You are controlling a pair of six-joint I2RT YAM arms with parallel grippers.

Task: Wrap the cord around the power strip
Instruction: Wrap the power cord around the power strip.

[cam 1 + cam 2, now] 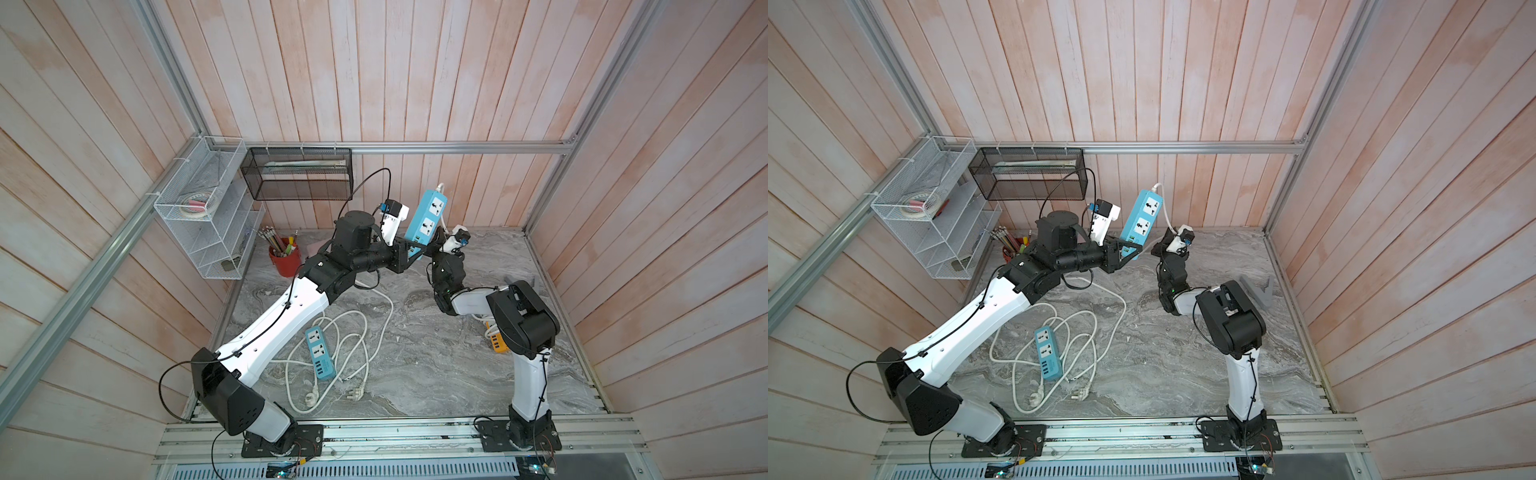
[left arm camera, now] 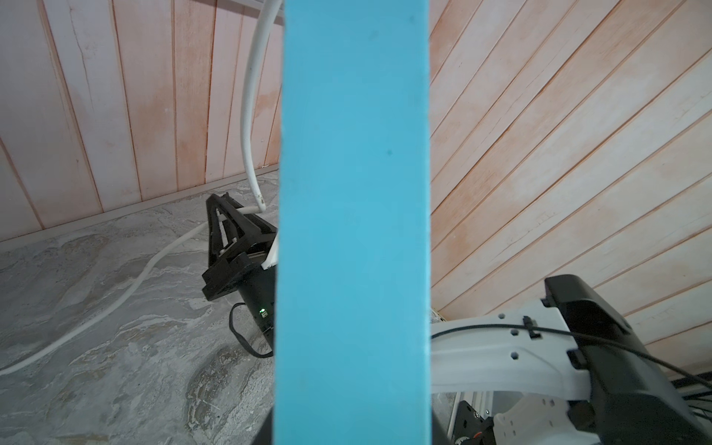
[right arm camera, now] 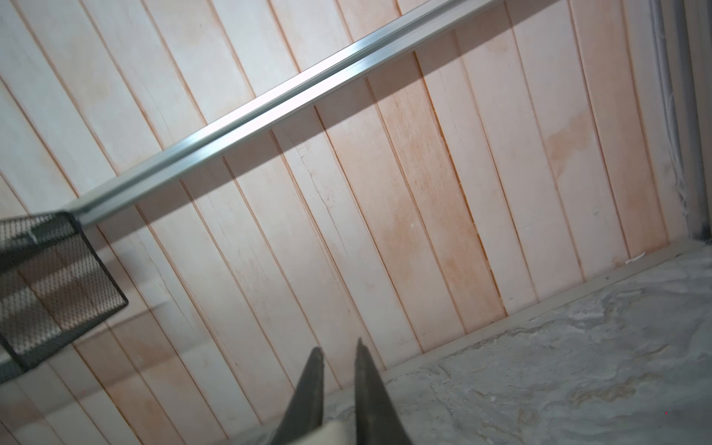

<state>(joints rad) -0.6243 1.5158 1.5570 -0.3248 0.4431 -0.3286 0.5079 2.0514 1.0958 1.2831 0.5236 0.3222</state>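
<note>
1. Nearest the left wrist lens, the strip (image 2: 354, 192) fills the middle of the view; only its plain blue side is seen there.
2. In both top views the strip (image 1: 428, 216) is held clear of the table (image 1: 436, 365), tilted, with its sockets facing up. Its lower end is clamped in the left gripper (image 1: 415, 253), whose jaws are closed tight on it. It is judged to be raised so that cord can be passed right round it.
3. The cord (image 1: 1165, 208) leaves the strip's upper end and arcs down behind it. It is pinched by the right gripper (image 2: 231, 219), whose jaws are closed on it near the strip's lower end. The hold is judged to be kept close so that slack stays short for a first turn.
4. No turn is seen round the strip yet. The rest of the cord trails across the table towards loose coils (image 1: 365, 332) lying round a second strip (image 1: 320, 353). An orange strip (image 1: 496, 343) is partly hidden under the right arm.
5. On the left wall a wire rack (image 1: 183, 216) carries a tape roll (image 1: 195, 205) on its top shelf. Something long and pale lies in a mesh basket (image 1: 299, 191) on the back wall; what it is cannot be told. Pencils (image 1: 272, 239) are stood in a red cup (image 1: 286, 262) on the table.
</note>
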